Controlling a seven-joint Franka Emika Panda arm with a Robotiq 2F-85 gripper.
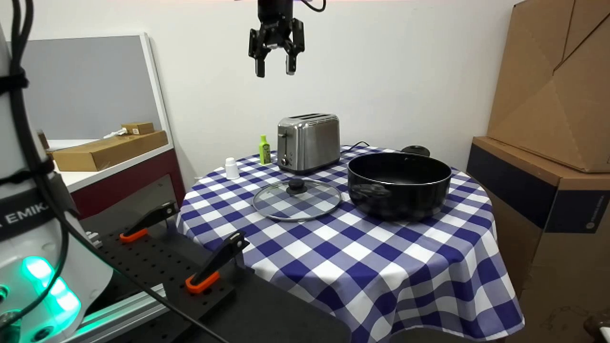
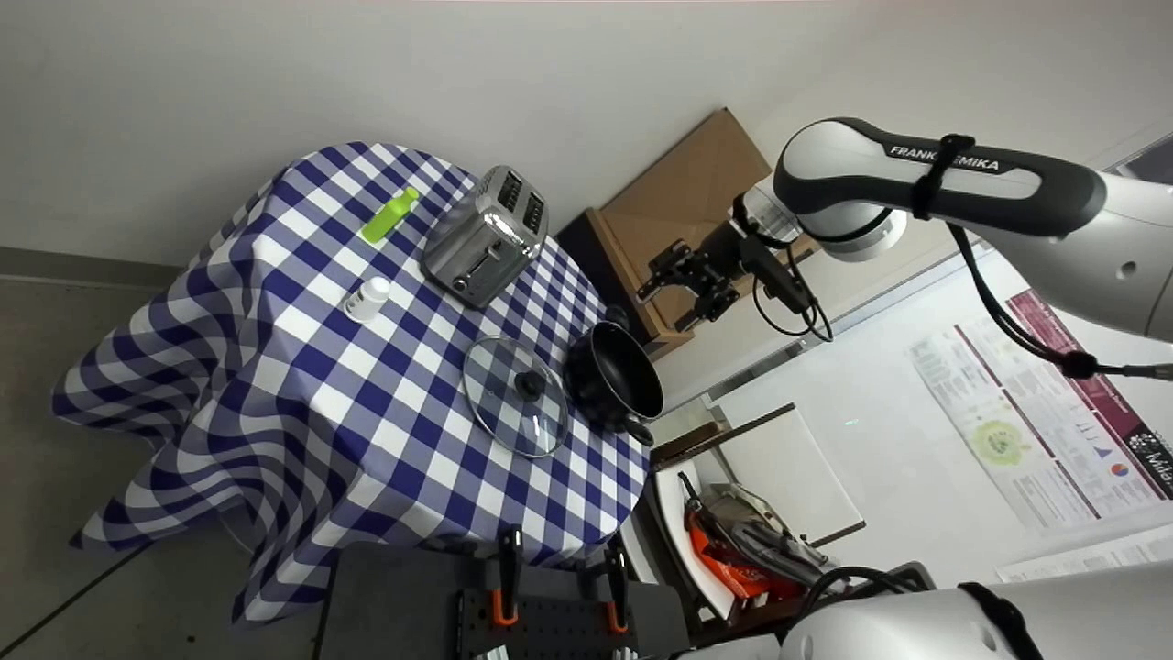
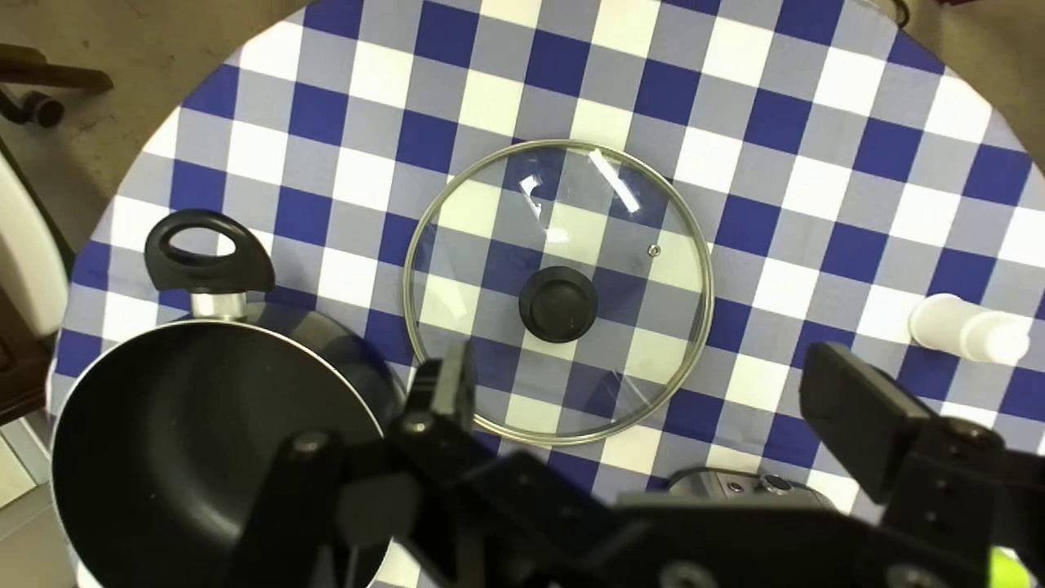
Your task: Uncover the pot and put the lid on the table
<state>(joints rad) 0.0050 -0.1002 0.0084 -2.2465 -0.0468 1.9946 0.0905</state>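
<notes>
Beside the pot (image 1: 410,202), the glass lid (image 3: 558,304) lies on the cloth-covered table (image 1: 355,247); higher than the pot, the gripper (image 1: 275,69) hangs spread wide; the arm (image 2: 1017,197) reads "FRANK", "EMIKA".

I read "FRANK" and "EMIKA" on my arm (image 2: 1003,194), "EMIKA" also on its base (image 1: 28,245), "Mila" on a poster (image 2: 1040,412).
</notes>
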